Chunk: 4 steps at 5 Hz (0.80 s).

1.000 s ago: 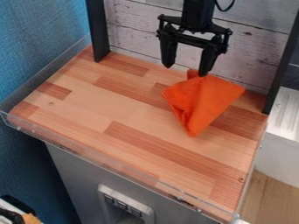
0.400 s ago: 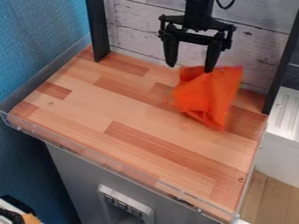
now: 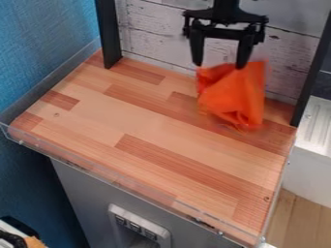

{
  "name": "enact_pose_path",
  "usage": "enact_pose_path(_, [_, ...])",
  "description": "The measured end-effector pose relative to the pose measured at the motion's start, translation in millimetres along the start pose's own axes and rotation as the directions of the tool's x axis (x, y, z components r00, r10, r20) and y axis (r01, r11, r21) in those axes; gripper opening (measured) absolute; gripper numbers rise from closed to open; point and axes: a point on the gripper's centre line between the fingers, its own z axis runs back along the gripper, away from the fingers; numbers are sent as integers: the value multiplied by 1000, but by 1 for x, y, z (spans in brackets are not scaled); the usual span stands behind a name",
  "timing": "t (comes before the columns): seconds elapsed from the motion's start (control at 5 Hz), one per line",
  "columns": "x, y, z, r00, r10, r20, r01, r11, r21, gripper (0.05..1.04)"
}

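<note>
**Crumpled orange fabric cloth (image 3: 236,97) and black metal-and-plastic two-finger gripper (image 3: 219,65) have shifted up and right in the view**

Since the earlier frames, the cloth's lower tip has swung right and upward along with the gripper. The gripper's two fingers stand wide apart; the cloth's top edge meets the fingertip on the view's right, but whether it is gripped there cannot be told. The cloth droops in folds over the far right part of the rectangular, wood-patterned tabletop (image 3: 129,116), in front of the pale wooden plank wall (image 3: 155,31) and beside the black upright post (image 3: 311,72) at right. Its lower edge is blurred.
</note>
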Motion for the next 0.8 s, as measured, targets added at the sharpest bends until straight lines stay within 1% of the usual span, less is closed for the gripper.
enact_pose_path(0.2, [6,-7,4,999,43,5,-43,999,-1,956])
enact_pose_path(0.4, [9,-8,-3,996,88,3,-88,996,2,683])
enact_pose_path(0.6, [11,-14,-10,994,111,20,-111,994,3,380])
enact_pose_path(0.8, [10,-15,-24,992,128,11,-129,992,15,166])
